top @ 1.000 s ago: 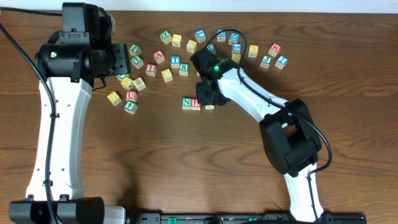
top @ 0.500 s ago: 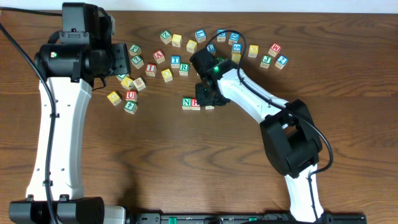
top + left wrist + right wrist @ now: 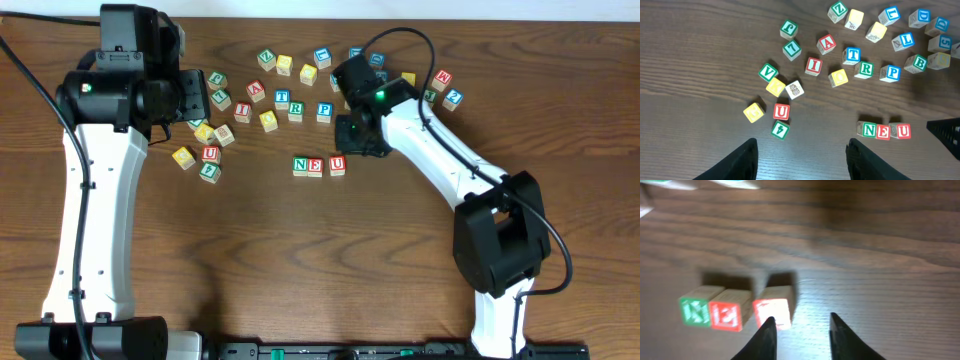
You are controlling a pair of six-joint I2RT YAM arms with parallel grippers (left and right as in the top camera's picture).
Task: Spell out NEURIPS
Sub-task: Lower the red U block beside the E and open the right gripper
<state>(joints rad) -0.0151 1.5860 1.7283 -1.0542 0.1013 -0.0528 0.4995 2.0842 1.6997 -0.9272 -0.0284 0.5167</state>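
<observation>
NEURIPS row [image 3: 317, 165]: N and E are sitting side by side and U a small gap away on the surface [image 3: 300, 260], just beside the right tool [image 3: 799, 336], with the U cube [image 3: 772, 312] nearest its tips.
Right tool: hovering low, fingers spread, nothing sitting between them.
Left tool [image 3: 804, 162]: hanging above the scattered cubes, fingers spread wide, carrying nothing.
Step in hand: the third letter seems to be sitting a small gap away from E, so the fourth is not due yet.
R cube [image 3: 296, 109]: lying in the loose scatter ahead of the left tool, well apart from the right tool, between the T cube [image 3: 282, 97] and the P cube [image 3: 324, 110].
Next move: probably calling for closing the right tool, then pushing U flush against E.
</observation>
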